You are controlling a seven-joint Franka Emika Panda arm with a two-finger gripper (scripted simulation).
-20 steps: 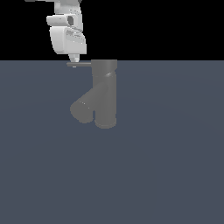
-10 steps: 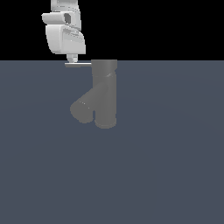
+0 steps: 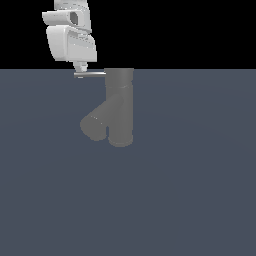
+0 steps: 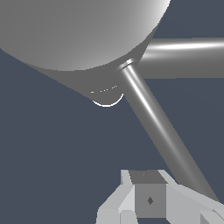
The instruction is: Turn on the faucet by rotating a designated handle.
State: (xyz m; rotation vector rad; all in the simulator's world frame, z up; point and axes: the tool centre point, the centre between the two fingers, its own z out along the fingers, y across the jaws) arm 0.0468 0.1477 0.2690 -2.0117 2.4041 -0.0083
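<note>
The faucet [image 3: 120,107] stands upright on the table [image 3: 190,200]. Its handle [image 3: 92,74] juts toward the exterior view's left, the pincer [image 3: 80,70] at its tip; grip unclear.

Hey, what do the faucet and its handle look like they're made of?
The faucet looks like dull grey metal with a matte finish: even grey shading, only soft gradients on its round body. The handle seems to be smoother, polished metal, since a bright streak runs along the rod. Both are simulator renders, so the material is only a guess.
</note>
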